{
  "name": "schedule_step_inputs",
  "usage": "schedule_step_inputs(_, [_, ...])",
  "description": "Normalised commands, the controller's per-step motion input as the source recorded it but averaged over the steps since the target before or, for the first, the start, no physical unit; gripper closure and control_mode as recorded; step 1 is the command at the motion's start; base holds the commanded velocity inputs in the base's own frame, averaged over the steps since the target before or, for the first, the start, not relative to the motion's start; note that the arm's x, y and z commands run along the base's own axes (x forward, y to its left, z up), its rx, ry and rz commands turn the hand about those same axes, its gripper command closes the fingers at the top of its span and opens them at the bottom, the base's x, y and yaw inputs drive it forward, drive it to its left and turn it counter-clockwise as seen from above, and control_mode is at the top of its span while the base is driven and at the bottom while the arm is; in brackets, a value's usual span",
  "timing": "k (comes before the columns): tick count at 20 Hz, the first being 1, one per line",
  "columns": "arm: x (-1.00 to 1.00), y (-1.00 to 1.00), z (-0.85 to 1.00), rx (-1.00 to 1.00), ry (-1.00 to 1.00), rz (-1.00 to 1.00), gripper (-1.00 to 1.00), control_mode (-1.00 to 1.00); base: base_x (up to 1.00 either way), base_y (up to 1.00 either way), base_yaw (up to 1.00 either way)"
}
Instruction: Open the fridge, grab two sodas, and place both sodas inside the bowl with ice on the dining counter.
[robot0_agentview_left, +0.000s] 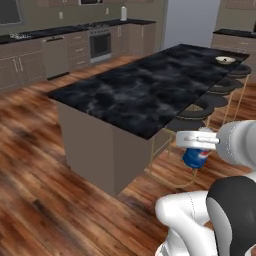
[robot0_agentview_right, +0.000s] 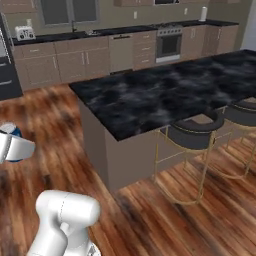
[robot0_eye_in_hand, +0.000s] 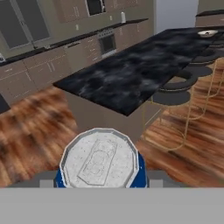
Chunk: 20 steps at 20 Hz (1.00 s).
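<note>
Your gripper (robot0_agentview_left: 197, 141) grips the blue can (robot0_agentview_left: 196, 157); the bowl (robot0_agentview_left: 225, 60), upper right on the dining counter (robot0_agentview_left: 145, 92), awaits both sodas.

The dining counter (robot0_agentview_left: 145, 92) (black, grey-veined) carries a bowl (robot0_agentview_left: 225, 60) at its far end.

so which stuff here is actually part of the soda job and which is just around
Part of the job:
- blue soda can, held between the fingers
- bowl at the far end
- dining counter

Just around:
- black stools
- oven
- toaster
- wall cabinets
</note>
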Motion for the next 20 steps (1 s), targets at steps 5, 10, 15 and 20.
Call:
schedule_step_inputs(5, [0.00, 0.00, 0.00, 0.00, 0.00, 0.00, 1.00, 1.00, 0.38, -1.00, 0.12])
schedule_step_inputs(10, [0.00, 0.00, 0.00, 0.00, 0.00, 0.00, 1.00, 1.00, 0.44, -1.00, 0.14])
schedule_step_inputs(15, [0.00, 0.00, 0.00, 0.00, 0.00, 0.00, 1.00, 1.00, 0.46, -1.00, 0.14])
schedule_step_inputs(20, [0.00, 0.00, 0.00, 0.00, 0.00, 0.00, 1.00, 1.00, 0.46, -1.00, 0.14])
